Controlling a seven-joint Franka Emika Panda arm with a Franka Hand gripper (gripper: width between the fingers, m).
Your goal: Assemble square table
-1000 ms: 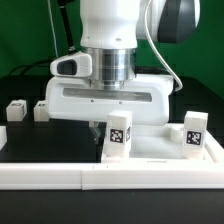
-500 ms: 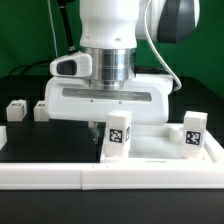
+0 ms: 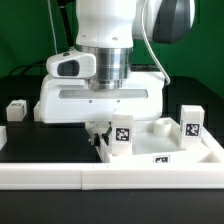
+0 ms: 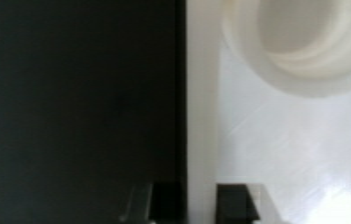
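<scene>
The square table's white panel (image 3: 150,150) lies on the exterior view's right, with a small tag on its front edge (image 3: 160,158). Two white tagged legs stand upright on it, one near my fingers (image 3: 122,133) and one at the far right (image 3: 190,122). My gripper (image 3: 99,138) hangs under the big white hand, at the panel's left edge. In the wrist view the dark fingertips (image 4: 239,204) of the gripper (image 4: 198,205) pinch that edge, shut on it. The white panel (image 4: 278,130) with a round corner socket (image 4: 305,40) lies on one side and black table on the other.
A long low white rail (image 3: 60,176) runs along the front. A loose white leg block (image 3: 15,109) sits on the black table (image 3: 30,140) at the exterior view's left. The arm's wide hand (image 3: 100,100) hides the middle of the scene.
The hand has shifted toward the exterior view's left. The panel with its two legs has turned and slid back slightly, and a tag on its front edge has come into view.
</scene>
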